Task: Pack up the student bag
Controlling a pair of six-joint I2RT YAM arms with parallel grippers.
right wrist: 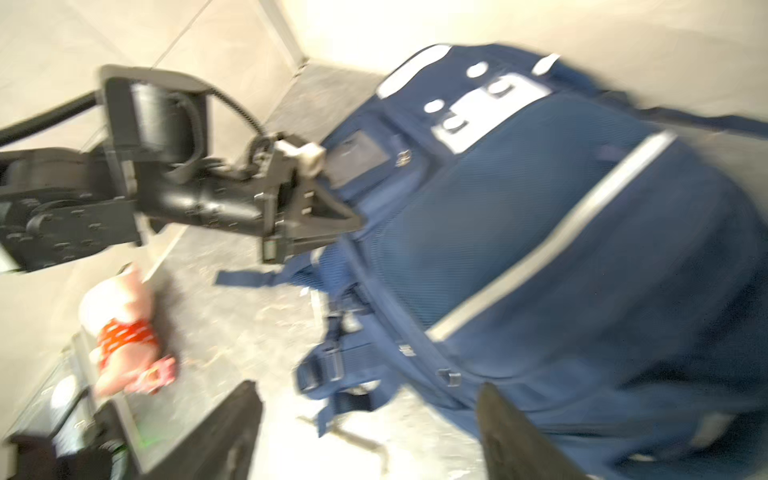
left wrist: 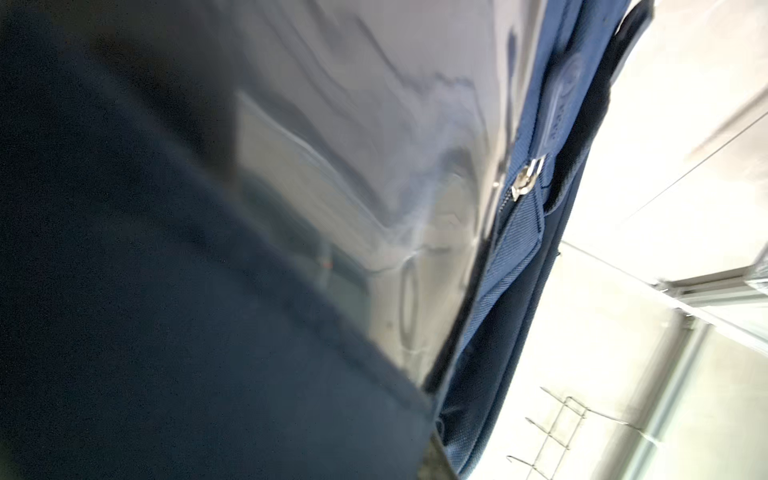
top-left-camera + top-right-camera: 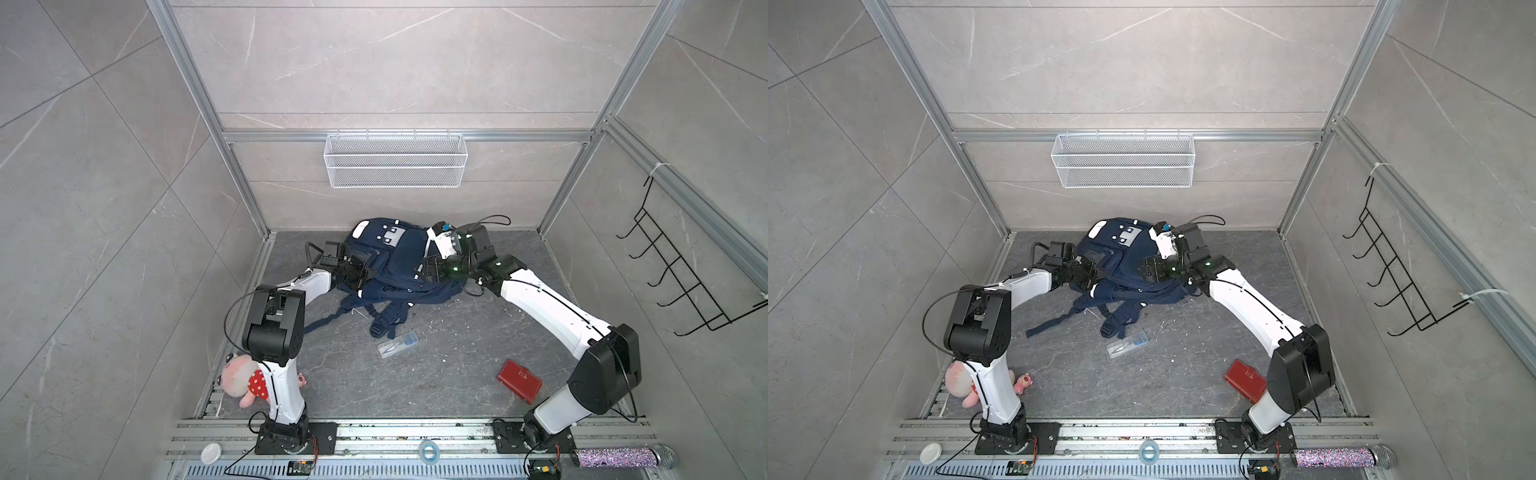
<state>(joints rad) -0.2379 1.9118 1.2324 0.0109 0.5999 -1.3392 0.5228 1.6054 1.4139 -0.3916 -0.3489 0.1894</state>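
The student bag (image 3: pixel 395 259) (image 3: pixel 1125 266), navy with white stripes and a white dotted patch, lies on the floor near the back wall, its straps trailing toward the front. My left gripper (image 3: pixel 365 270) (image 1: pixel 353 220) presses into the bag's left side, shut on its fabric. Navy cloth fills the left wrist view, where a metal zip pull (image 2: pixel 525 174) shows. My right gripper (image 3: pixel 419 269) (image 1: pixel 374 436) hovers open at the bag's right side. Floor, straps and part of the bag show between its fingers (image 1: pixel 511 436).
A clear pencil box (image 3: pixel 397 344) lies in front of the straps and a red wallet (image 3: pixel 519 381) at the front right. A pink plush toy (image 3: pixel 241 380) sits by the left arm's base. A white mesh basket (image 3: pixel 395 160) and black hook rack (image 3: pixel 681 282) hang on the walls.
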